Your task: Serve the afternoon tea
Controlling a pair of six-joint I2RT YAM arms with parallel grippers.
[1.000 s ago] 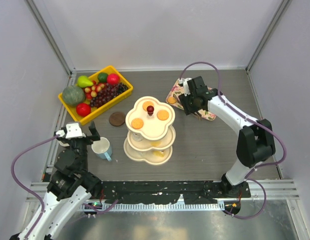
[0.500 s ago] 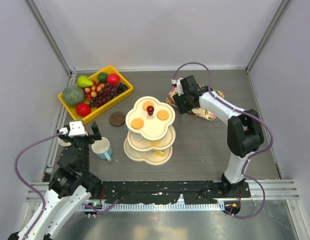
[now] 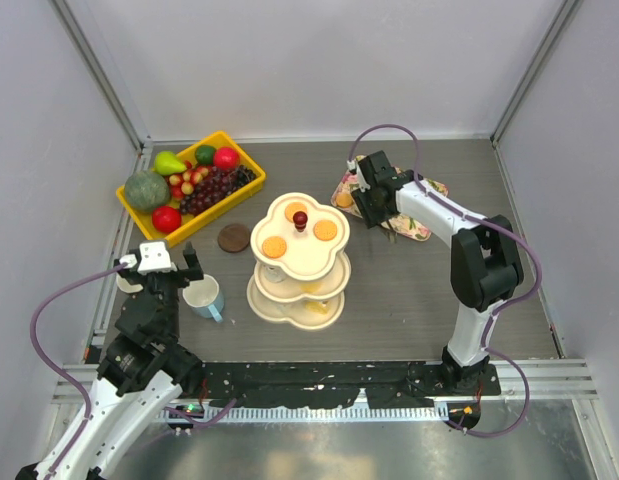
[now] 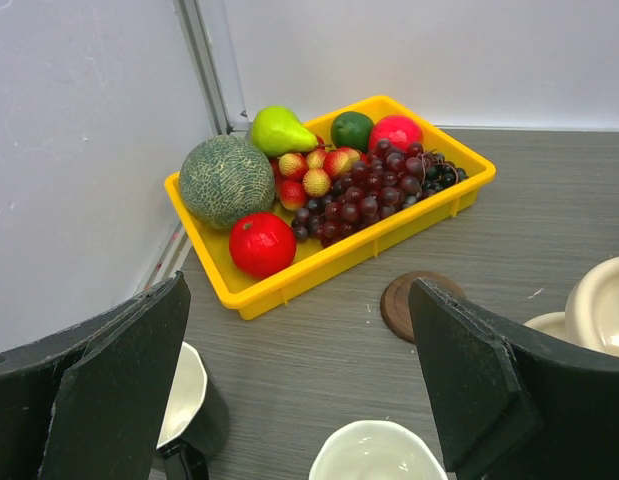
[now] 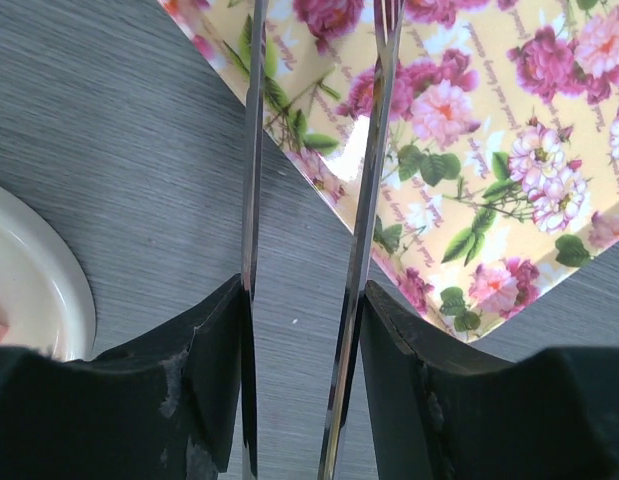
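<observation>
From above, the cream 3-tier stand (image 3: pixel 299 256) sits in the middle of the desk (image 3: pixel 409 300). Its red knob (image 3: pixel 300 218) stands upright on the top tier with 3 orange biscuits (image 3: pixel 274 246) around it, and the lower tiers are mostly hidden beneath. The yellow bin (image 3: pixel 217 217) lies at the back left corner, filled with fruit. A brown coaster (image 3: pixel 233 237) rests between the bin and the stand. The pale blue mug (image 3: pixel 204 297) stands left of the stand, toward the left edge, with the left gripper (image 3: pixel 161 272) just beside it. The floral tray (image 3: pixel 414 222) lies right of the stand, toward the back, and the right gripper (image 3: pixel 373 200) hangs over its left part.

The left wrist view shows the left gripper (image 4: pixel 299 288) spread wide and holding nothing. The bin (image 4: pixel 339 262) holds a melon (image 4: pixel 226 180), a pear (image 4: pixel 279 130), 1 green fruit, 2 red fruits, strawberries and dark grapes (image 4: pixel 369 195). The dark mug (image 4: pixel 194 400), white inside, stands by the left finger.

In the right wrist view, the right gripper (image 5: pixel 304 300) clamps metal tongs (image 5: pixel 364 180), whose 2 arms reach over the tray's (image 5: pixel 489 150) corner. The stand's rim (image 5: pixel 34 290) shows at the left.
</observation>
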